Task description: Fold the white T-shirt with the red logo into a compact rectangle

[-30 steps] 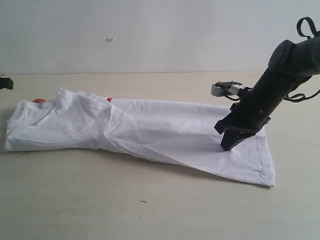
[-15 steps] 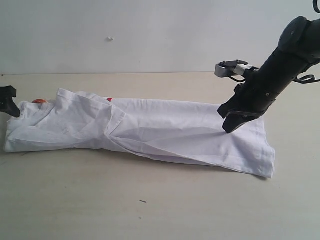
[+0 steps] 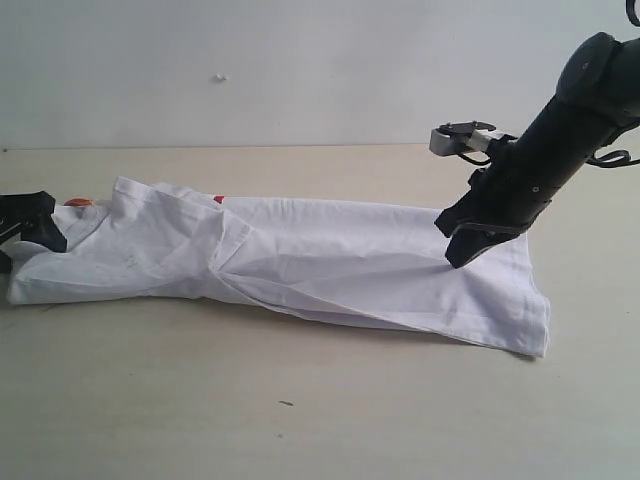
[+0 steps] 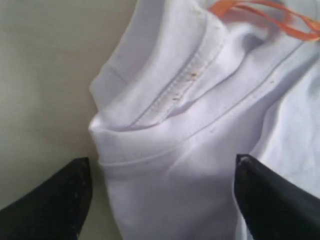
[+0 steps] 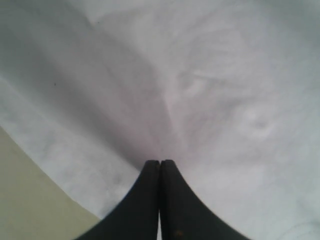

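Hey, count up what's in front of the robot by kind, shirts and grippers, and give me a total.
white T-shirt: 1
grippers: 2 (left gripper, jaws open; right gripper, jaws shut on the shirt)
Total: 3

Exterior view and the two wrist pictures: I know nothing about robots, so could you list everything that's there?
white T-shirt: one, white, lying in a long strip across the table, one end lifted
red logo: one, red, only a sliver showing at the shirt's far edge
neck tag: one, orange, at the collar end
dark speck: one, on the table in front of the shirt
table: one, pale beige, under everything
wall: one, off-white, behind the table
left gripper: one, black, jaws open at the collar end
right gripper: one, black, shut on the shirt's other end, holding the cloth up
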Controlling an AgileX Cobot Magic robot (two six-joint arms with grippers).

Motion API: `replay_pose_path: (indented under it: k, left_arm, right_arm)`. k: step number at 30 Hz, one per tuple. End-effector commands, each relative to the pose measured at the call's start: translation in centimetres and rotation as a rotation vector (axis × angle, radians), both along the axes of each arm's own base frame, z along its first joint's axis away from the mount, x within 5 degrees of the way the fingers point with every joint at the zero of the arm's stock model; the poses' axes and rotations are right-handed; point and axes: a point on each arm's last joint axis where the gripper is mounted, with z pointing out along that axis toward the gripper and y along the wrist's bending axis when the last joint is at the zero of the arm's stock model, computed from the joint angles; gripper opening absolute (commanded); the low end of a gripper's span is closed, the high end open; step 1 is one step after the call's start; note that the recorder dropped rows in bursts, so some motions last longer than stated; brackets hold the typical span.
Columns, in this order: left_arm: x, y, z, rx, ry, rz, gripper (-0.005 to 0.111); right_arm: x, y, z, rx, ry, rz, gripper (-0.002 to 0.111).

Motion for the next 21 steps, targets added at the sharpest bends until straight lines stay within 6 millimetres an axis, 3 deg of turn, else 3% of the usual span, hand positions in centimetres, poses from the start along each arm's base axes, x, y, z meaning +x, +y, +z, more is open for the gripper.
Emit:
replay_pose_path:
  k: [1, 7, 15, 18, 21]
  left_arm:
    - [-0.2, -0.4, -0.4, -0.058, 0.031, -0.026, 0.077]
    - [-0.6, -2.4, -1.5, -0.283, 0.06, -0.124, 0.074]
    - [-0.8, -2.9, -1.7, -0.328, 0.074, -0.177, 0.071]
    - [-0.8, -3.6, -1.7, -0.326, 0.075, -0.198, 0.059]
    - [-0.7, -4.5, -1.7, -0.32, 0.075, -0.215, 0.035]
  right_arm:
    - [-0.1, -0.1, 0.5, -0.005, -0.01, 0.014, 0.0]
    - [-0.2, -0.1, 0.5, -0.003, -0.009, 0.013, 0.0]
    - [-0.3, -0.1, 0.5, 0.0, 0.003, 0.018, 0.0]
    - [-0.3, -0.1, 0.5, 0.0, 0.003, 0.018, 0.0]
    - [-0.3, 0.0, 0.5, 0.0, 0.003, 0.02, 0.0]
